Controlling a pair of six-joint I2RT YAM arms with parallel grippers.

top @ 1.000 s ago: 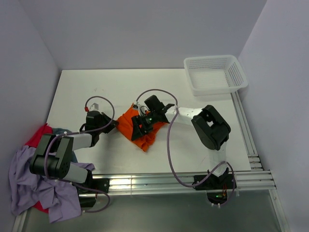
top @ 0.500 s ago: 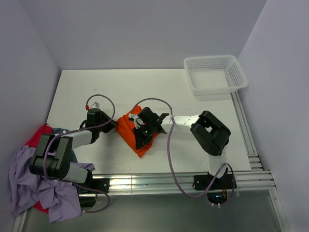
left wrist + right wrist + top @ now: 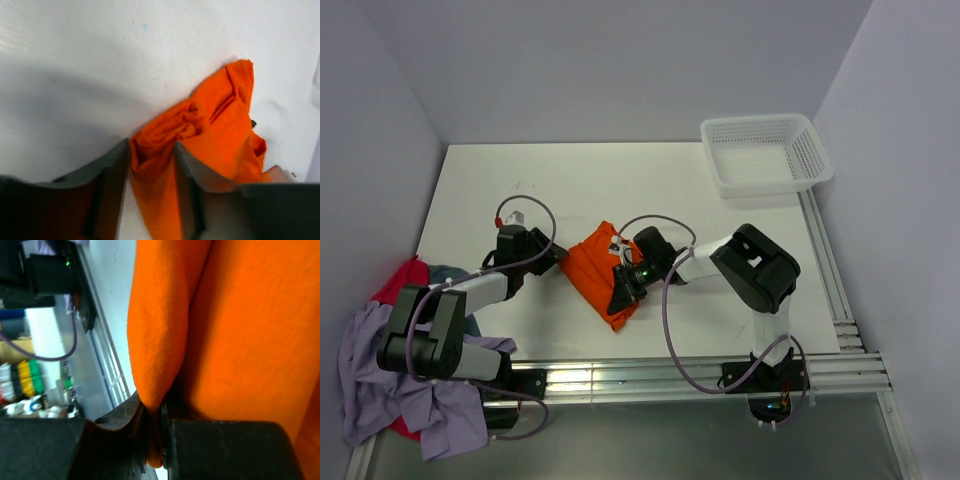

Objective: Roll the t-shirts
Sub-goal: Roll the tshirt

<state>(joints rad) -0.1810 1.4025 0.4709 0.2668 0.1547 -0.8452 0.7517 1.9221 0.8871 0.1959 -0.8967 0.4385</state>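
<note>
The bright orange t-shirt (image 3: 600,268) lies bunched in the middle of the white table (image 3: 620,180). My left gripper (image 3: 557,262) is at its left edge. In the left wrist view its jaws stand apart around a rolled bunch of orange cloth (image 3: 165,130), so the left gripper (image 3: 151,145) is open. My right gripper (image 3: 623,285) is on the shirt's near right part. The right wrist view shows the right gripper (image 3: 156,402) shut on a fold of the orange t-shirt (image 3: 160,340). More t-shirts lie heaped at the near left: lavender (image 3: 380,385), red (image 3: 402,280), grey-teal (image 3: 445,272).
A white mesh basket (image 3: 770,187) stands at the table's far right corner. Aluminium rails (image 3: 650,375) run along the near edge and the right side. Grey walls close in the left, back and right. Purple cables loop over both arms.
The right gripper came down onto the shirt, shut on a fold and shifted toward the near edge. The left gripper's jaws have just parted around the cloth they were pinching.
</note>
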